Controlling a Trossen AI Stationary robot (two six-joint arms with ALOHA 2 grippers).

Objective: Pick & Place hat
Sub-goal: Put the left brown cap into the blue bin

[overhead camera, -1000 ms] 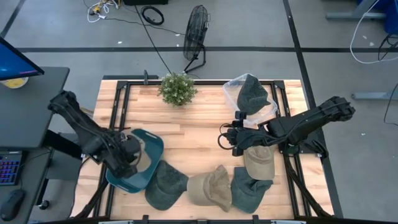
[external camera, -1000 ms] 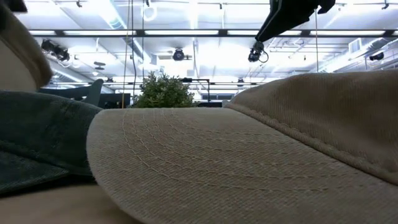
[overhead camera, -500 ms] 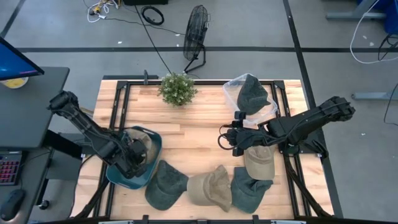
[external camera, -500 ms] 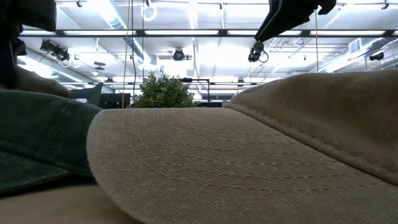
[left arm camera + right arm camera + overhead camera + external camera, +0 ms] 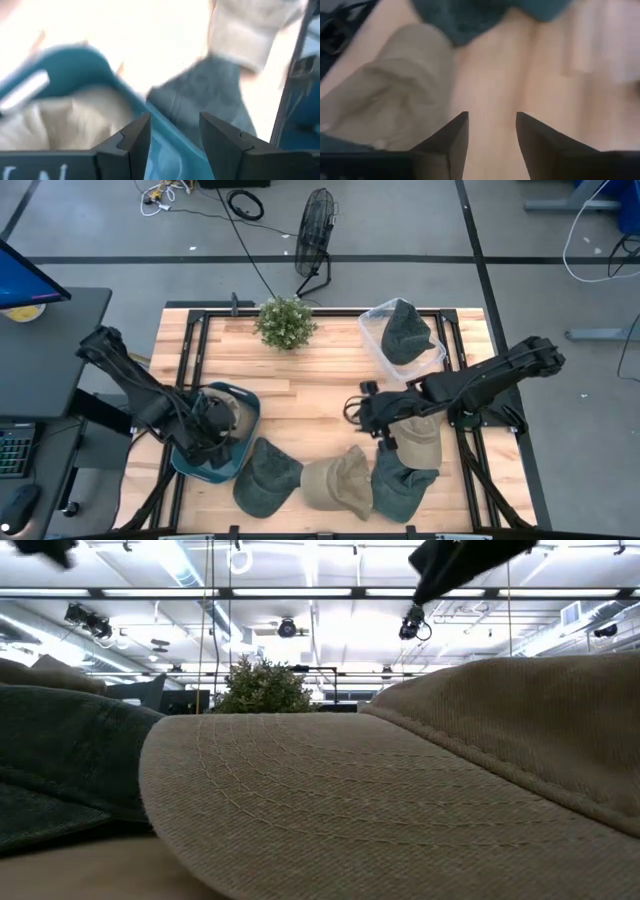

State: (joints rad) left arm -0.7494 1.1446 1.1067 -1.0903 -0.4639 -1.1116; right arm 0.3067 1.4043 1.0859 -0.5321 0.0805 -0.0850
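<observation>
The light wooden slatted tabletop [image 5: 310,395] carries everything here. At its left front stands a teal plastic bin [image 5: 243,448] with a beige fabric cap [image 5: 226,412] already lying inside. At its right rear stands a clear plastic bin [image 5: 378,348] holding a dark green cap [image 5: 405,332]. Along the front edge lies a row of loose caps: a dark green denim-like cap [image 5: 268,477], a tan cotton cap [image 5: 338,480], another dark green cap [image 5: 400,488], and a beige cap [image 5: 420,438] just behind that one. A small green potted plant [image 5: 285,322] sits at the rear.

By my reading, one placement is just complete on the left and the next pick is being set up on the right. The left gripper [image 5: 171,134] hangs over the teal bin's rim with its fingers parted and nothing between them; the beige cap sits below and to one side of them in the wrist view. The right gripper [image 5: 491,131] hovers over bare wood near the beige cap at the right front, fingers likewise spread and empty. The next move probably calls for the right arm to come down onto the tan cap's crown or brim and close on the fabric (soft cloth may bunch or slip).

The low view is about half filled by a tan cap, so it shows little of the bins. Both wrist views are blurred, and the left arm covers part of the teal bin from above.
</observation>
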